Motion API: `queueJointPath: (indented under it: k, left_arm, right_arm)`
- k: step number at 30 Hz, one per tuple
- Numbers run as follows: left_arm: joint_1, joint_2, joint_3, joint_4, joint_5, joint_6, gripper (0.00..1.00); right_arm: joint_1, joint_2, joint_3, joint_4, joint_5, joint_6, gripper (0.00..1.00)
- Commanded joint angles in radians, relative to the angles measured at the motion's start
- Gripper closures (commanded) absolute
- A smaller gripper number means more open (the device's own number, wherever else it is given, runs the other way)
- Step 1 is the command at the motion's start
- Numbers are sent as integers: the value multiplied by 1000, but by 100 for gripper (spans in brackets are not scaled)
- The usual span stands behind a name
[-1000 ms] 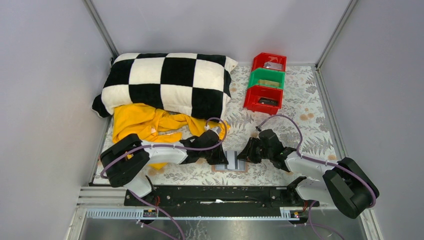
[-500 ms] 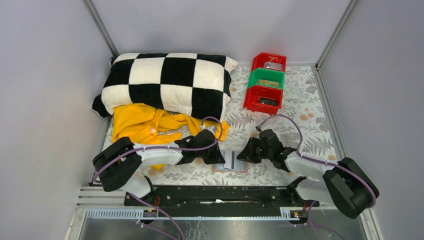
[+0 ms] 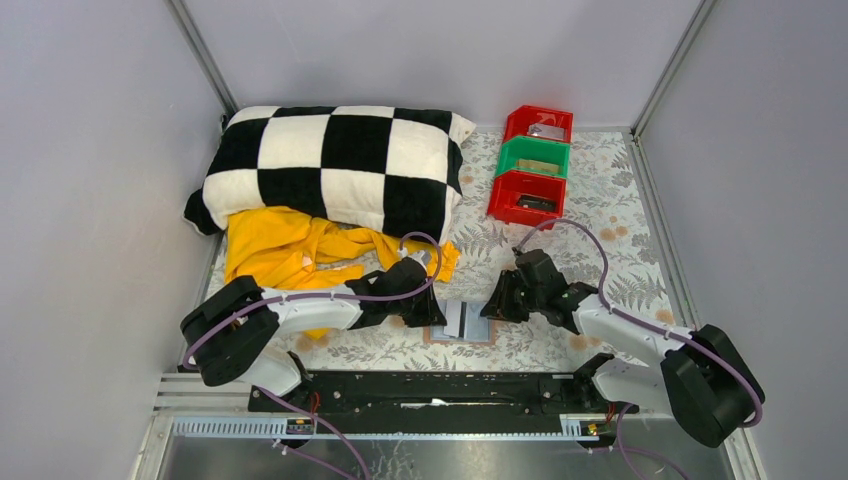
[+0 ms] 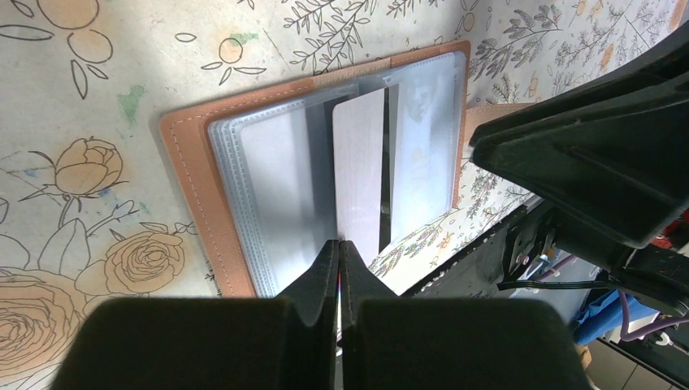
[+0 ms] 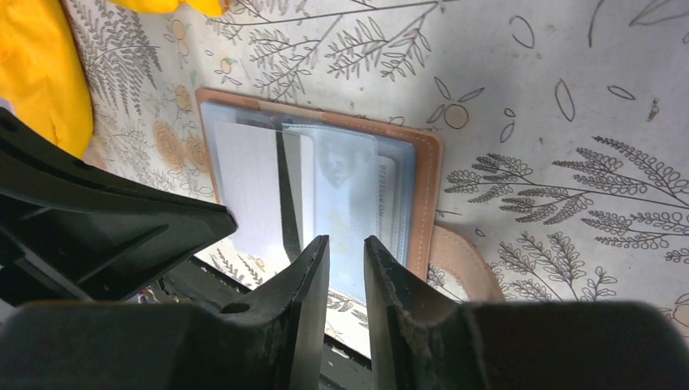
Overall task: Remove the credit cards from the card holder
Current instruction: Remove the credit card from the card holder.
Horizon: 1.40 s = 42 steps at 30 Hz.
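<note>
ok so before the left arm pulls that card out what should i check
1. Card holder lying open on the table: ok.
2. Left gripper shut at the edge of the card: ok.
3. Card actually pinched in that grip: cannot tell.
4. Right gripper over the holder's other half, jaws slightly apart, nothing between them: ok.
5. Right gripper pressing the holder down: cannot tell.
6. Grippers apart from each other: ok.
</note>
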Motion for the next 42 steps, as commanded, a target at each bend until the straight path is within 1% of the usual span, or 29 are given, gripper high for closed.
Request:
queueJointPath:
  k: [1, 6, 10, 14, 19, 20, 22, 23, 29, 30, 32, 34, 35, 36, 37, 38, 40, 41, 42]
  left_arm:
    - [6, -8, 8, 21, -7, 16, 100]
    - [6, -16, 7, 20, -5, 18, 100]
    - [6, -25, 2, 22, -1, 21, 100]
    - [6, -10, 3, 43, 24, 26, 100]
    - [6, -4, 6, 73, 59, 29, 100]
    - [7, -5, 5, 77, 61, 29, 98]
    - [6, 0, 2, 98, 72, 24, 90]
    - [6, 2, 1, 109, 78, 21, 87]
    - [5, 34, 0, 158, 108, 7, 78]
    - [5, 40, 2, 162, 109, 5, 78]
    - [5, 50, 5, 163, 113, 8, 78]
    - [4, 57, 9, 163, 111, 8, 81]
    - [6, 59, 11, 161, 111, 10, 86]
    - [5, 59, 15, 153, 110, 12, 96]
    - [6, 57, 23, 133, 106, 18, 100]
    - [6, 47, 30, 109, 98, 30, 100]
    - [9, 10, 45, 46, 74, 60, 100]
    - [14, -21, 48, 19, 70, 77, 100]
    - [22, -51, 49, -7, 75, 92, 100]
  right_arm:
    - [12, -15, 62, -60, 4, -28, 70]
    - [58, 1, 75, -8, -27, -3, 69]
    - [110, 64, 80, 45, -18, 15, 68]
    - [116, 133, 30, 159, -36, 52, 68]
    - [116, 179, -4, 198, -29, 68, 69]
    - [116, 179, -9, 199, -25, 69, 69]
    - [116, 181, -15, 198, -23, 68, 69]
    - [116, 182, -18, 198, -23, 68, 69]
    - [116, 188, -26, 205, -27, 70, 69]
    - [116, 189, -26, 206, -26, 70, 69]
    - [116, 186, -25, 205, -24, 71, 70]
    - [116, 184, -24, 202, -24, 70, 70]
    - [116, 181, -24, 198, -24, 70, 70]
    - [116, 176, -24, 194, -24, 70, 70]
    - [116, 169, -22, 189, -23, 70, 69]
    - [116, 158, -19, 179, -23, 70, 69]
    - [116, 124, -12, 156, -17, 66, 66]
    - [115, 99, -10, 150, -15, 61, 61]
    - [114, 57, -12, 150, -15, 59, 55]
